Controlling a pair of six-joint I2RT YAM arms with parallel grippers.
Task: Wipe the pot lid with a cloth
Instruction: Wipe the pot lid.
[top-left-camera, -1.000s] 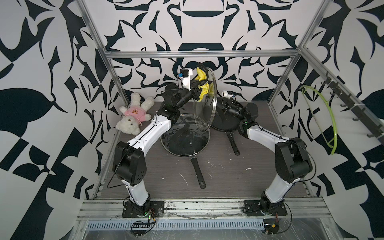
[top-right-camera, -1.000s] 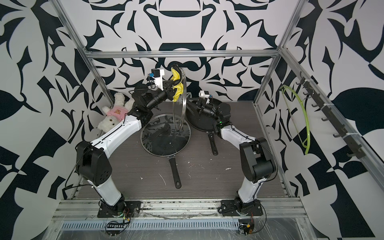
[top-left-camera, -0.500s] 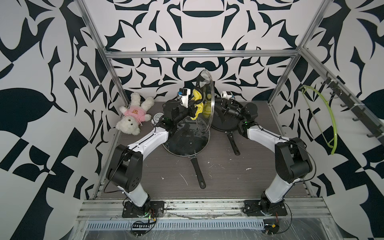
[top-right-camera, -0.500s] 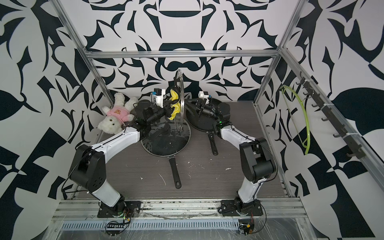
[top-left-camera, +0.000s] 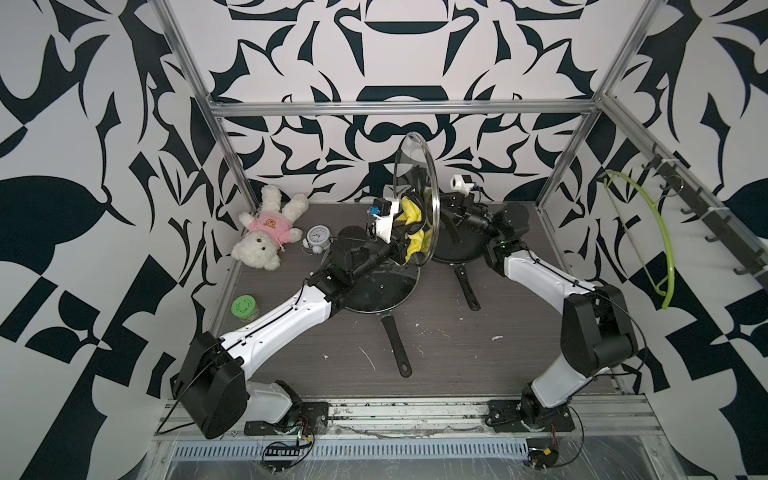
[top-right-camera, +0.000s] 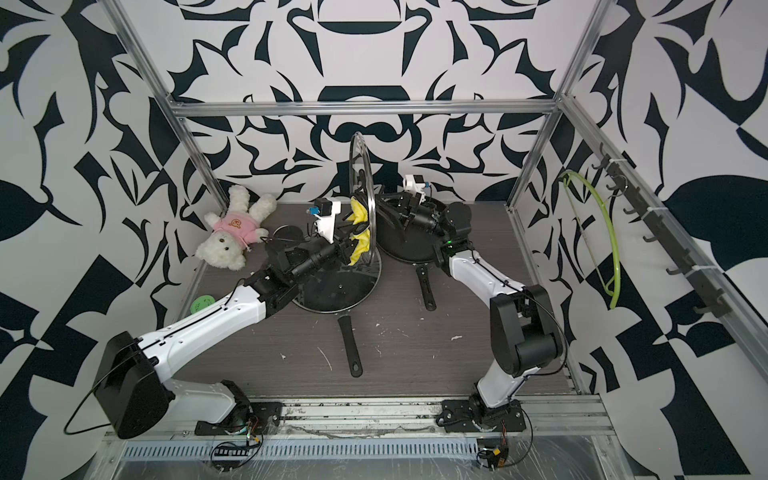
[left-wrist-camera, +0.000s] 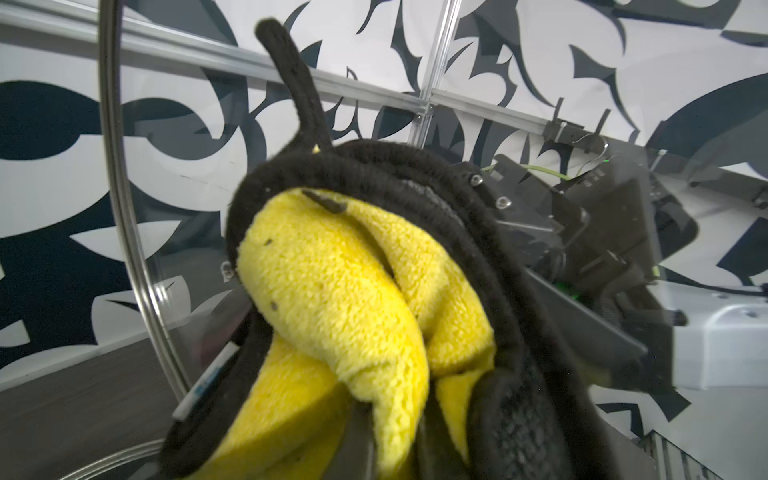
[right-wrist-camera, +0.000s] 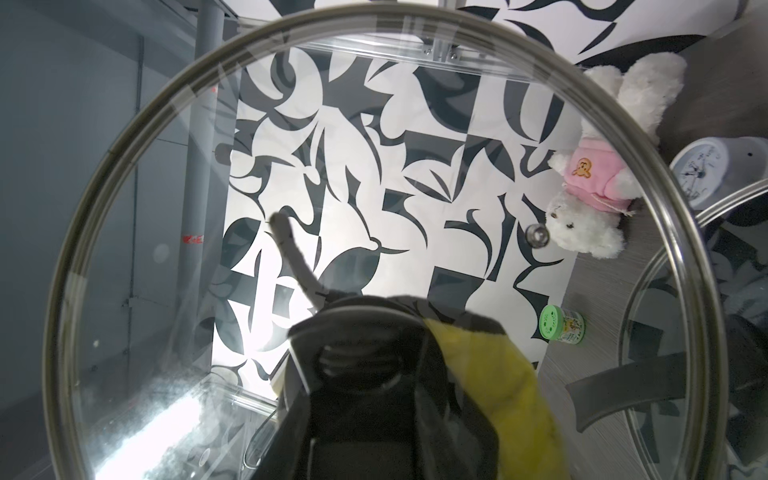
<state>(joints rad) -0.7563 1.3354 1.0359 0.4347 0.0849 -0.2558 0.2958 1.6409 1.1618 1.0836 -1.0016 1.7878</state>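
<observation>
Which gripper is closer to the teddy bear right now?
Left. The left gripper, shut on the cloth, is between the teddy bear and the upright lid; the right gripper holds the lid from beyond it.

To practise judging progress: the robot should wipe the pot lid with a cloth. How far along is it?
Done: the right fingers hold the round clear glass pot lid upright; the left fingers grip the fluffy bright-yellow microfibre cloth. In hand: cloth pressed against the lid's lower half. Left: probably more passes, since hazy patches show on the glass.
</observation>
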